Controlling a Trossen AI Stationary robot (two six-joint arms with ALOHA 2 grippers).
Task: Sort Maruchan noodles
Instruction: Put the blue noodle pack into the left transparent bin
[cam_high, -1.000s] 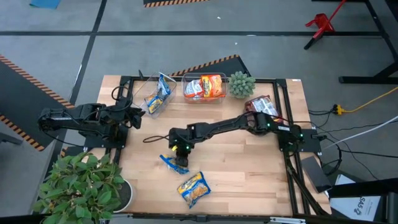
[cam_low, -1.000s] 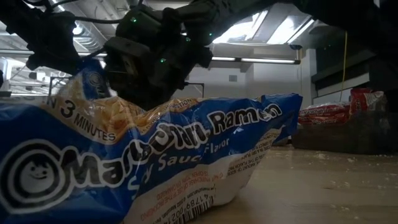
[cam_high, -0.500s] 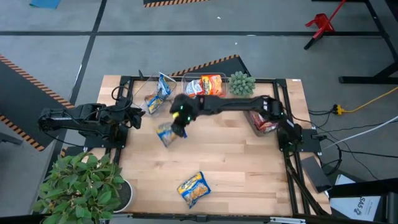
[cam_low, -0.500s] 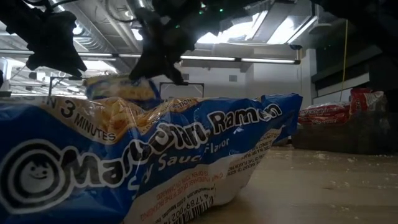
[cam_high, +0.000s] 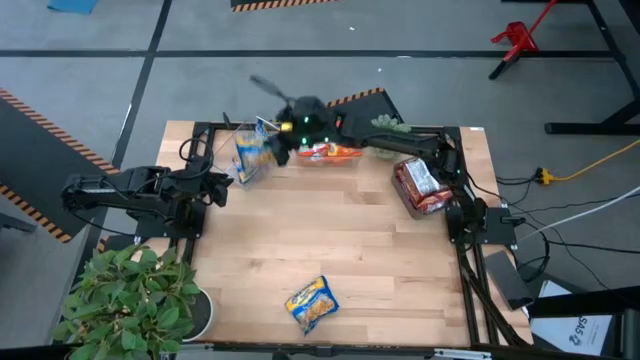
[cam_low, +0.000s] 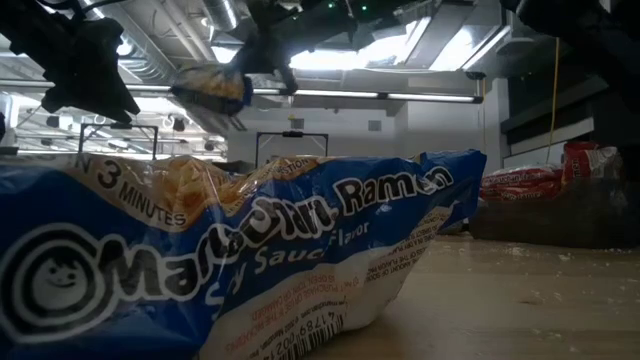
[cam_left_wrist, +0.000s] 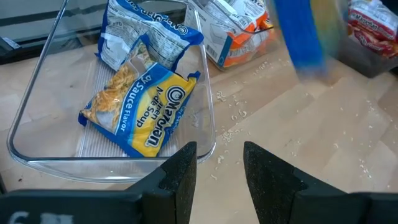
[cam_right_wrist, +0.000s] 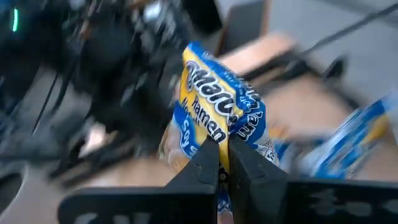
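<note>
**Light, crinkly packet carried by its edge**

The right pincer is pinching a yellow-and-blue crinkly plastic noodle packet by its edge, aloft near the clear plastic bin at the surface's far left. It looks light, floppy and brittle inside; a seam grip suits it. Readable: "Ramen", "Soy Sauce Flavor", "3 MINUTES". The left pincer waits, spread, beside that bin.

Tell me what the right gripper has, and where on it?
The right gripper pinches a yellow-and-blue noodle packet by one edge; the packet hangs in the air. The left gripper holds nothing.
</note>
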